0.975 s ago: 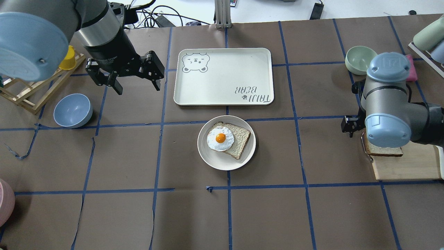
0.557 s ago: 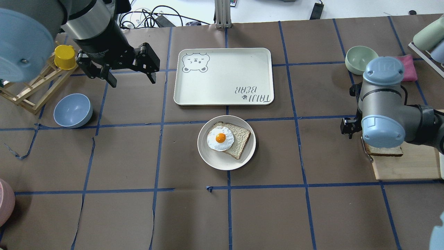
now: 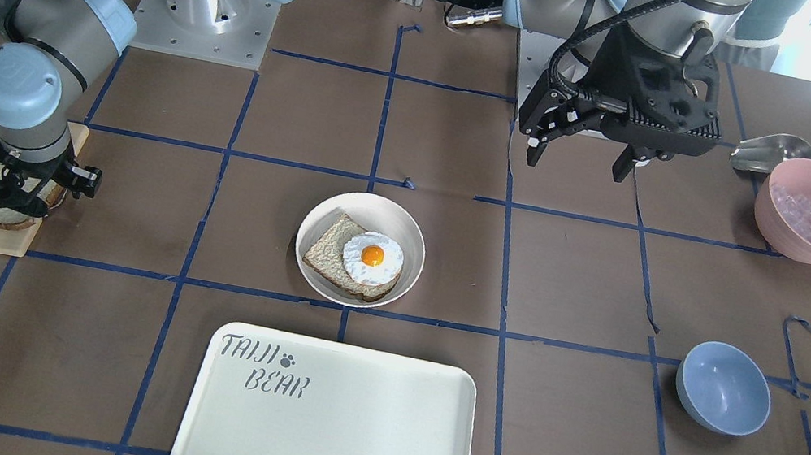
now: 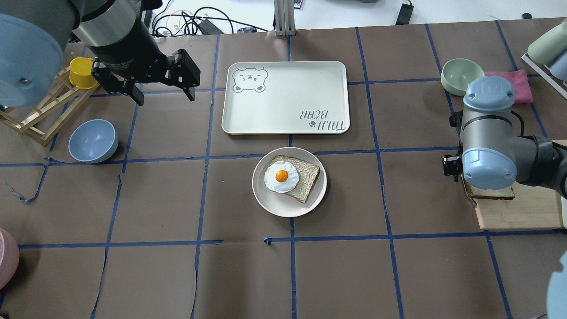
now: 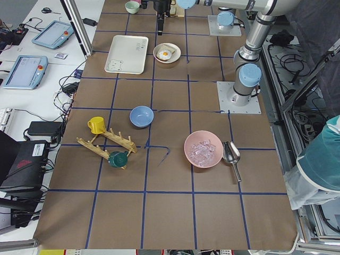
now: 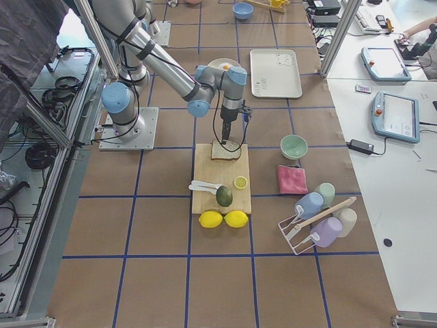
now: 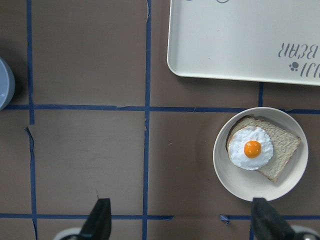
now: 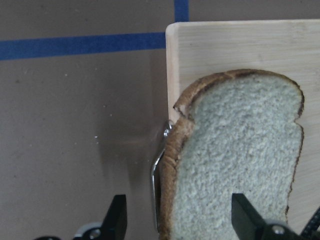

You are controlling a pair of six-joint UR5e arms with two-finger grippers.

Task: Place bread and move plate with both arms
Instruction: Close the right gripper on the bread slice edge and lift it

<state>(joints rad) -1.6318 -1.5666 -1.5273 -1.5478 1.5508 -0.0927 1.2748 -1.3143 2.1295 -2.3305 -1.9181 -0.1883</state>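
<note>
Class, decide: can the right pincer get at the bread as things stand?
Probably yes: the right pincer hangs open just above the bread, with nothing between them.

This is a robotics lab. A left arm (image 3: 654,22) and a right arm (image 3: 34,34) are bolted to a table (image 4: 155,283) covered in brown paper and gridded with blue tape (image 4: 293,274). Control tablets (image 5: 53,33), loose cables (image 5: 69,85) and a metal frame post (image 4: 283,17) stand around it.
</note>
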